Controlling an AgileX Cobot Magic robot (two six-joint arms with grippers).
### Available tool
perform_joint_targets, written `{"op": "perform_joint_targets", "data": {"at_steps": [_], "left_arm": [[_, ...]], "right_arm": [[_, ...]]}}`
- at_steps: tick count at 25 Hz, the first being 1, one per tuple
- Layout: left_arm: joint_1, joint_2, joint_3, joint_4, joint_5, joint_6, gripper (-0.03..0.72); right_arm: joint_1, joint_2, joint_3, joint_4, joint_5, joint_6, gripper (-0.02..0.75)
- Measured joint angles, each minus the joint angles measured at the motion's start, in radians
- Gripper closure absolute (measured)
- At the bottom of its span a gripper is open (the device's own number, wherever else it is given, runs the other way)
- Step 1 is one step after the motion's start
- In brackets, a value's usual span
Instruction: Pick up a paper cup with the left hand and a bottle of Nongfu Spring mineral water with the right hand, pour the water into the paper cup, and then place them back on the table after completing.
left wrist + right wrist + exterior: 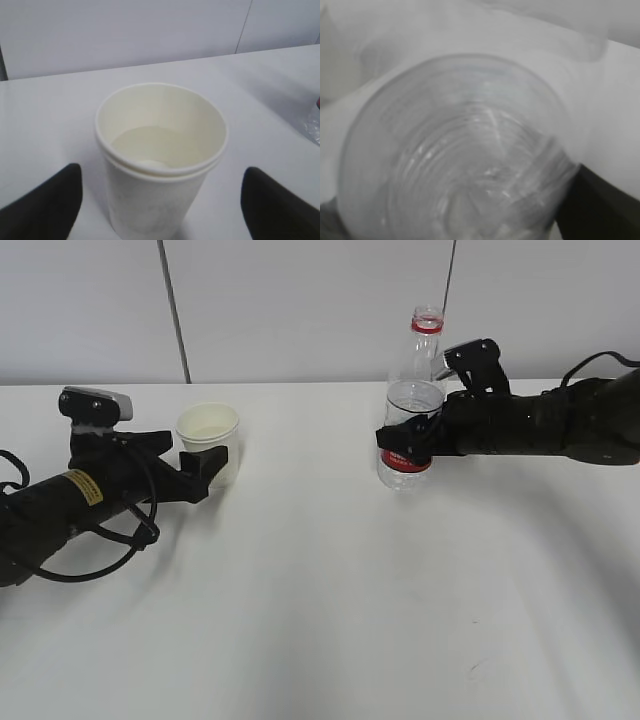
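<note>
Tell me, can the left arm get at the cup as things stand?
Probably yes: the left gripper stands open with a finger on each side of the upright cup, nothing between them.

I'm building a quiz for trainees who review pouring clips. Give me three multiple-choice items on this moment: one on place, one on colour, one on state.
1. Where is the paper cup?
A. on the table's left side
B. beside the bottle
C. lifted in the air

2. What colour is the bottle label?
A. blue
B. red
C. green

3. How does the left gripper stand?
A. open, fingers clear of the cup
B. clamped on the cup
C. holding the bottle

Key: A, it stands on the table at left; B, a red band shows; A, gaps show on both sides.
</note>
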Motion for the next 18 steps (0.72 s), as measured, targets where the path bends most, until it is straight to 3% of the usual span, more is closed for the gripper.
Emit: {"op": "perform_joint_targets", "data": {"at_steps": [18], "left_arm": [[0.000, 0.000, 0.000, 0.003, 0.000, 0.000, 0.103]], "right_arm": [[0.000, -0.019, -0.001, -0.133, 0.020, 0.132, 0.136]]}}
